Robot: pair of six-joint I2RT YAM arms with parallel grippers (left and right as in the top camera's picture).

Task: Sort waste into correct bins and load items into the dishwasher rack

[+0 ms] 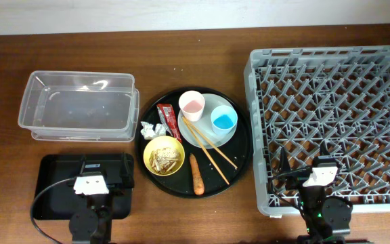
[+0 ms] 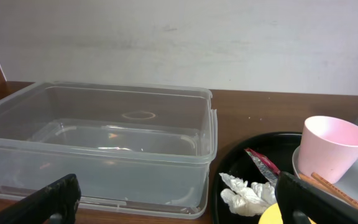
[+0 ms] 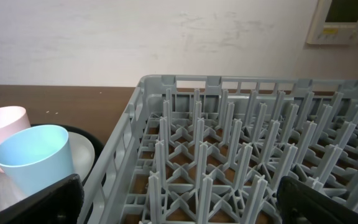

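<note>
The round black tray holds the pale plate, the pink cup, the blue cup and the chopsticks. On it too are the yellow bowl with beige scraps, the orange carrot, the red wrapper and the white tissue. My left gripper is open and empty over the flat black tray, facing the clear tub. My right gripper is open and empty over the grey rack's front left part.
The clear tub is empty at the back left. In the left wrist view the tissue, wrapper and pink cup lie to the right. The right wrist view shows the rack's pegs and the blue cup.
</note>
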